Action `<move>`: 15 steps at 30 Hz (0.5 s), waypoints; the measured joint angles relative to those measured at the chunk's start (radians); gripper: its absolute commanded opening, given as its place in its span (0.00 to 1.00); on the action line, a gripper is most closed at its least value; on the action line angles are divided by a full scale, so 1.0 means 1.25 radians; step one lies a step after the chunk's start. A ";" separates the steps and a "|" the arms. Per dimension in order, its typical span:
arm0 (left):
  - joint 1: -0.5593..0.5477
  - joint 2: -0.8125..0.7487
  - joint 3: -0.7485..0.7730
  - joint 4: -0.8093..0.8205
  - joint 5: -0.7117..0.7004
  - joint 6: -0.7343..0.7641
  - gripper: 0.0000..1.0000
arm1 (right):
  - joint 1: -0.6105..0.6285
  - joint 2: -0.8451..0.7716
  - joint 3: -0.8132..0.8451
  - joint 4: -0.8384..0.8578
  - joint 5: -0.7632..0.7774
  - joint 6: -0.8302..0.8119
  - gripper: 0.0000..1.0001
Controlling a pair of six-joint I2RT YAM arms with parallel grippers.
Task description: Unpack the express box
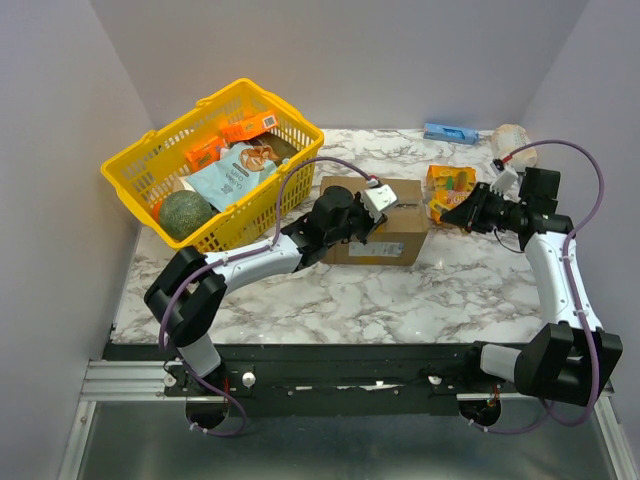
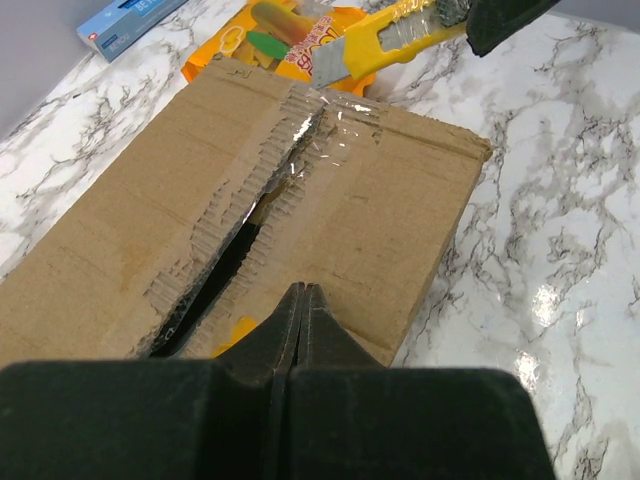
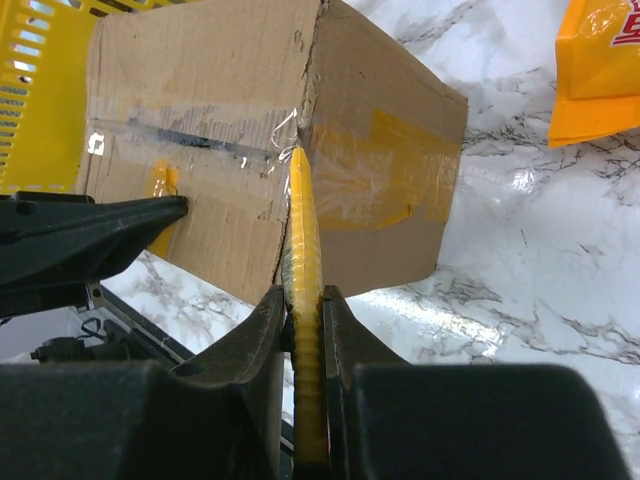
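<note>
The express box (image 1: 395, 240) is a brown cardboard carton in the middle of the table. In the left wrist view its top (image 2: 400, 200) shows the taped seam slit open, with a dark gap between the flaps. My left gripper (image 2: 303, 290) is shut and empty, its tips resting on the box top; it also shows in the top view (image 1: 372, 225). My right gripper (image 3: 305, 292) is shut on a yellow utility knife (image 3: 303, 220), whose blade end is at the box's top right corner (image 3: 310, 130). The knife (image 2: 390, 40) shows at the far end of the box.
A yellow basket (image 1: 130, 165) with a green melon (image 1: 185, 213) and snack packets stands at the back left, close against the box. An orange snack bag (image 1: 450, 185) lies right of the box. A blue box (image 1: 450, 132) and a pale roll (image 1: 512, 143) lie at the back right.
</note>
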 measured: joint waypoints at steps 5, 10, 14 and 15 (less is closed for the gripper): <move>0.001 0.000 0.000 0.000 0.000 -0.002 0.00 | 0.000 0.000 0.009 -0.027 0.000 -0.018 0.01; 0.004 0.002 0.000 0.001 0.000 -0.009 0.00 | 0.000 -0.001 0.010 -0.053 0.000 -0.033 0.00; 0.004 0.002 0.000 0.001 0.001 -0.012 0.00 | 0.000 -0.010 0.012 -0.078 0.000 -0.045 0.00; 0.004 0.002 0.000 0.001 0.000 -0.013 0.00 | 0.000 -0.014 0.012 -0.087 0.000 -0.049 0.00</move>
